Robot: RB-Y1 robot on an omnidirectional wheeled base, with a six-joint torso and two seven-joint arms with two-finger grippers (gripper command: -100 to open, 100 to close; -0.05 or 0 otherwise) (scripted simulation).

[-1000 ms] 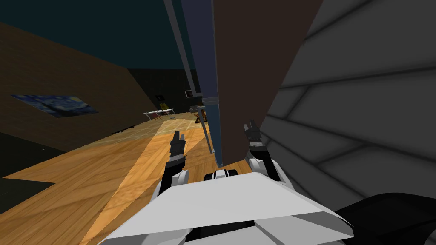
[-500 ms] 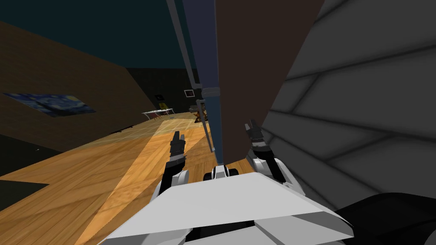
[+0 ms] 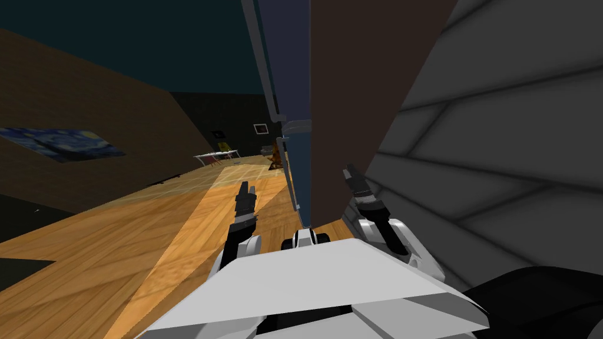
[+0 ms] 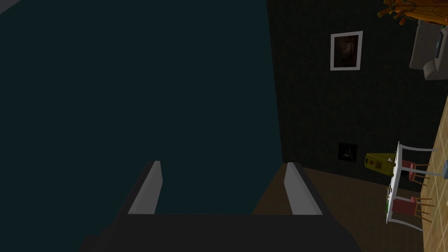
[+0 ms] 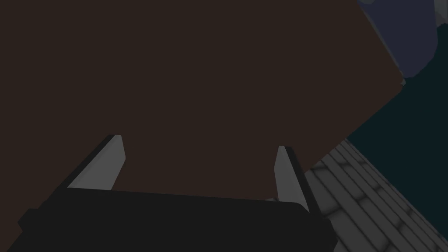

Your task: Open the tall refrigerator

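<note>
Directly ahead in the head view, the tall refrigerator (image 3: 344, 88) stands edge-on. It presents a dark brown side panel (image 3: 335, 147), with the blue-grey doors (image 3: 292, 70) on the side toward the left arm, one above the other, both apparently flush with the cabinet. A slim grey handle bar (image 3: 263, 65) runs vertically along the upper door and a second handle (image 3: 290, 182) along the lower. The right pincer (image 3: 349, 172) is raised in front of the side panel, near the grey tiled wall (image 3: 500, 147). The left pincer (image 3: 247, 188) hangs over the wooden floor (image 3: 147, 235), near the second handle but apart from it. In the left wrist view, the left pincer (image 4: 223, 165) is spread wide and holds nothing. In the right wrist view, the right pincer (image 5: 199, 144) is likewise wide and empty, facing the side panel (image 5: 197, 65), with the door edge (image 5: 407, 39) off to one side. Handling estimate: the doors are rigid, hinged and probably heavy, and a seal is likely to resist the first pull. The side panel offers no purchase. Take hold across a handle bar and pull along the door's arc; the hinge side cannot be determined.
</note>
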